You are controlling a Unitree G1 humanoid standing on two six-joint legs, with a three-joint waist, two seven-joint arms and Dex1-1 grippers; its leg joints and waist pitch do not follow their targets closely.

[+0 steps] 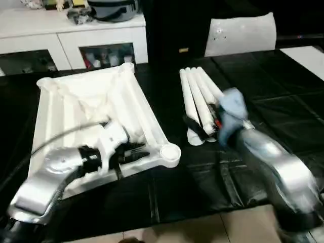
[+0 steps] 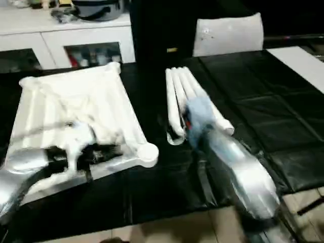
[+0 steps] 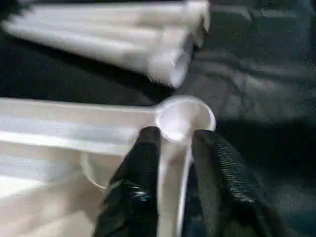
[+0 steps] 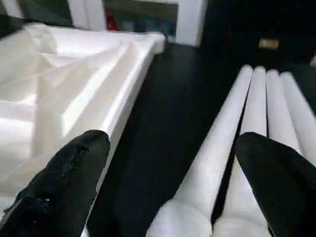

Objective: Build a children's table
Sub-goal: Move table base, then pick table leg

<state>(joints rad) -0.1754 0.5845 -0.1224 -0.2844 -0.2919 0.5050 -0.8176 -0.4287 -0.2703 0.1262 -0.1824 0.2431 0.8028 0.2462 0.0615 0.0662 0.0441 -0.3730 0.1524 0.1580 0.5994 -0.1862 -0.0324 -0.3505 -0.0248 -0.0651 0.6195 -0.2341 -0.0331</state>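
A lived-in home room: white glass-door cabinet (image 1: 76,43) of bottles, black-covered work table (image 1: 283,116).

The white plastic tabletop (image 1: 91,116) is laid underside up on the black-covered desk (image 1: 263,111), its ribs and raised rim exposed. A round socket (image 1: 170,154) is seen at its near corner, another at the far corner (image 1: 127,67). Just beside it, apart from its rim, four long white tapered legs (image 1: 200,101) are laid side by side, touching, their open wide ends turned toward the near edge.
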